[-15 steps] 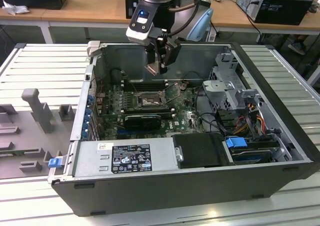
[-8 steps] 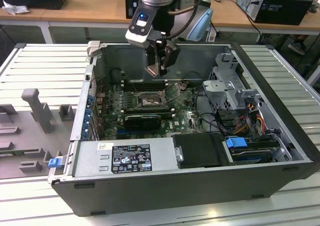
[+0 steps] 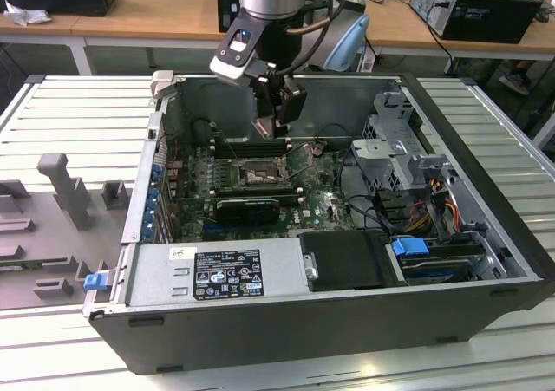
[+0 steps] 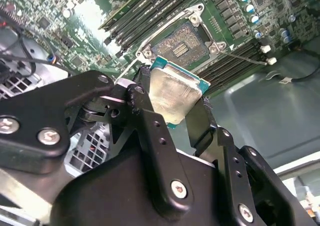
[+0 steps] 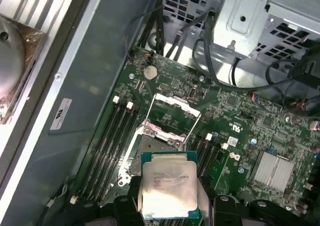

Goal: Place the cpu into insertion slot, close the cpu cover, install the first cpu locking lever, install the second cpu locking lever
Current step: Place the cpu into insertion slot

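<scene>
My gripper [image 3: 279, 114] hangs inside the open computer case and is shut on the cpu [image 4: 172, 93], a flat square chip with a dull silver top and a green edge. Black fingers [image 4: 145, 116] clamp two opposite sides of the cpu [image 5: 168, 183]. It is held tilted well above the insertion slot [image 4: 182, 45], which is a dark square socket with a silver rim [image 3: 257, 175]. In the first wrist view the chip covers part of the insertion slot [image 5: 147, 153]. The cpu cover [image 5: 177, 101] stands swung open beyond the socket. A thin metal lever [image 4: 245, 58] sticks out beside the socket.
Long black memory slots [image 5: 112, 141] flank the socket on both sides. A metal drive cage [image 3: 390, 148] with cables lies toward the exterior view's right, and a power supply [image 3: 217, 274] sits at the front. The case walls [image 3: 347, 96] close in the motherboard. A grey fixture [image 3: 65, 183] stands outside.
</scene>
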Controlling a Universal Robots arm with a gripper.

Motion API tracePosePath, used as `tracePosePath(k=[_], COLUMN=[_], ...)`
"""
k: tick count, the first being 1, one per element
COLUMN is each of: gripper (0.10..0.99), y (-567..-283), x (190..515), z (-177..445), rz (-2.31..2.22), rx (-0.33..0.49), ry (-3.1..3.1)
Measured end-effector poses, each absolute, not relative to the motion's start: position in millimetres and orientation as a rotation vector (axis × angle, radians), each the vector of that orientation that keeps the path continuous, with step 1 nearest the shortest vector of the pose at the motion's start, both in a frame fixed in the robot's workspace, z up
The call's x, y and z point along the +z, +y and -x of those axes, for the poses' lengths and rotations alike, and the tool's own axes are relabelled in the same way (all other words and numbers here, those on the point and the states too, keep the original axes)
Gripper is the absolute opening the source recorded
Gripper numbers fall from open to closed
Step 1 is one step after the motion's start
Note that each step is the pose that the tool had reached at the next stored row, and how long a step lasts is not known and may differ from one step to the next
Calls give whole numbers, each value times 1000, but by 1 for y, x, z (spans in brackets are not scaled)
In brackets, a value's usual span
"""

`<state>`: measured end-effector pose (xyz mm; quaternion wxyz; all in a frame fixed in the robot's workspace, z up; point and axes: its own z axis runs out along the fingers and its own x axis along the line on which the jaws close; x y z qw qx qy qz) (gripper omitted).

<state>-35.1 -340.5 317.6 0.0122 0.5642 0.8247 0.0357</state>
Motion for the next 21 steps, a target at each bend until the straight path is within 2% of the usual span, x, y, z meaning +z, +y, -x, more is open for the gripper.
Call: tracePosePath(k=[21], gripper=[529], y=[-340], x=[295], z=[35], rz=[-2196], rx=[79], ry=[2222])
